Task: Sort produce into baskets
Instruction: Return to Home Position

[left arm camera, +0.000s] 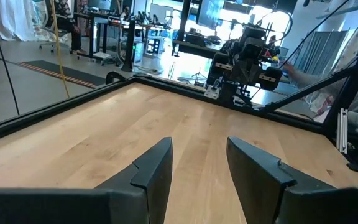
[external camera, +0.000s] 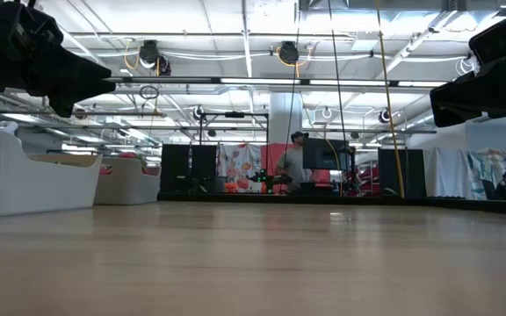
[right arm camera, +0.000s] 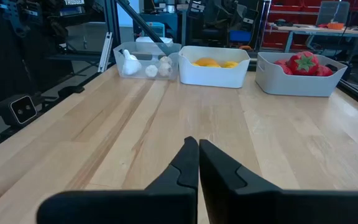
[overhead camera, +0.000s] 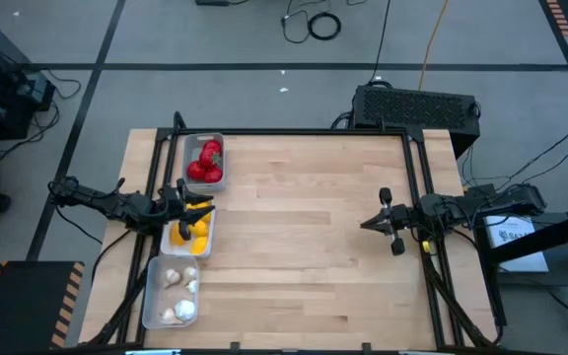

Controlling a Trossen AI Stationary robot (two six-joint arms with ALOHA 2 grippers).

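Note:
Three baskets stand in a row along the table's left edge. The far one (overhead camera: 217,150) holds red produce (right arm camera: 303,62), the middle one (right arm camera: 210,78) yellow-orange pieces (right arm camera: 213,62), and the near one (overhead camera: 156,296) whitish bulbs (right arm camera: 145,67). My left gripper (overhead camera: 203,209) hangs level above the middle basket, pointing toward the table's right. It is open (left arm camera: 197,168), with nothing between its fingers. My right gripper (overhead camera: 365,225) hangs above the table's right part, pointing toward the baskets. It is shut (right arm camera: 198,155) and holds nothing.
Bare wooden tabletop (overhead camera: 304,256) stretches between the baskets and my right gripper. A black frame rail (overhead camera: 294,131) runs round the table. In the low view two of the baskets (external camera: 33,180) show at the left, and a person (external camera: 295,158) stands far off in the room.

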